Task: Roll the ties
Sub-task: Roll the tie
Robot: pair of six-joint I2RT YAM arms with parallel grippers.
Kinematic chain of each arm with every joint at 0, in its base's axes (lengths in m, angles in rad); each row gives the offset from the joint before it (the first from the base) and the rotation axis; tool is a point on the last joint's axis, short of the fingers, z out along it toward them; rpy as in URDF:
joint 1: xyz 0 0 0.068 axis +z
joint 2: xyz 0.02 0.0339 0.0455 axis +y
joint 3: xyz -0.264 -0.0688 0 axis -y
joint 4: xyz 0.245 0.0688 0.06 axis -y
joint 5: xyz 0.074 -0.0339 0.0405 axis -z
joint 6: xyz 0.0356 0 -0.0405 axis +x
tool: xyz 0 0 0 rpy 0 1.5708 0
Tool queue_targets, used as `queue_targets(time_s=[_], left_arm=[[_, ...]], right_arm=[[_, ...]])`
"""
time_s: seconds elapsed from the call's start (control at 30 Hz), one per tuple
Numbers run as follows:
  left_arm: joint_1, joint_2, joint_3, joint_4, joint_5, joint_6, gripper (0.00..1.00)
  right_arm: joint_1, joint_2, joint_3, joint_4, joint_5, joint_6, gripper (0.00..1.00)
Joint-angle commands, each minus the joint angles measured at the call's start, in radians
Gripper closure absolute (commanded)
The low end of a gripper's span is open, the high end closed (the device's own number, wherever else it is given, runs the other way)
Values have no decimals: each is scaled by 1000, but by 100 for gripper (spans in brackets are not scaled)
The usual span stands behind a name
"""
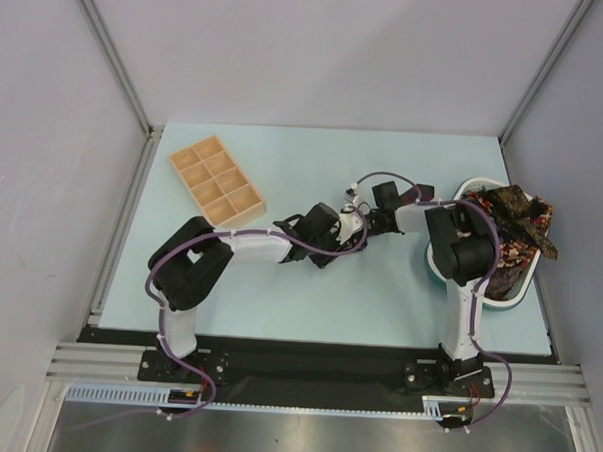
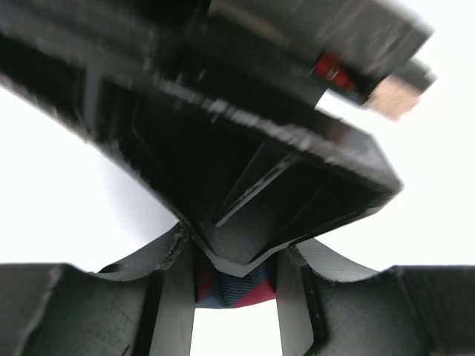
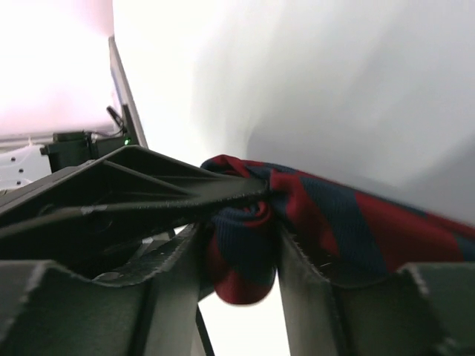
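Note:
A navy tie with red diagonal stripes (image 3: pixel 334 222) is wound into a small roll held above the table's middle, where both arms meet. My left gripper (image 2: pixel 236 259) is shut on it, and the striped cloth (image 2: pixel 236 291) fills the gap between its fingers. My right gripper (image 3: pixel 241 245) stands open around the roll, with a thin gap on each side. In the right wrist view a left finger (image 3: pixel 185 193) presses into the roll's top. From above, the left gripper (image 1: pixel 353 231) and right gripper (image 1: pixel 368 223) hide the roll. More ties (image 1: pixel 517 217) lie heaped at the right.
A white oval basket (image 1: pixel 501 298) at the table's right edge holds the heap of ties. A wooden compartment tray (image 1: pixel 216 180) lies at the back left. Grey walls and aluminium rails close in the pale blue table (image 1: pixel 308 296).

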Motion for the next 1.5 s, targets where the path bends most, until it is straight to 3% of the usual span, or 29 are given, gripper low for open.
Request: queue_targets(time_s=[0.0,0.4,0.53,0.83,1.17,1.47], left_arm=[[5,47,16,-41,-16,7,64],[28,53,35,-80,-25,-14,67],[29,51,31,-87,-57,-16,67],[28,15,4,-98,-76,-31,64],[28,24,8,-106,-57,-28,63],[26,37,25,-110,-37,-24,52]], right_arm=[[-29,-65,-64,78,85,25,50],[-104,-180,-167,231,170,106,48],[-126,-208,-202,273,165,135,57],[-89,-170,-161,219,130,86,70],[-51,-150,-137,184,130,57,71],[-36,-94,-109,107,154,28,72]])
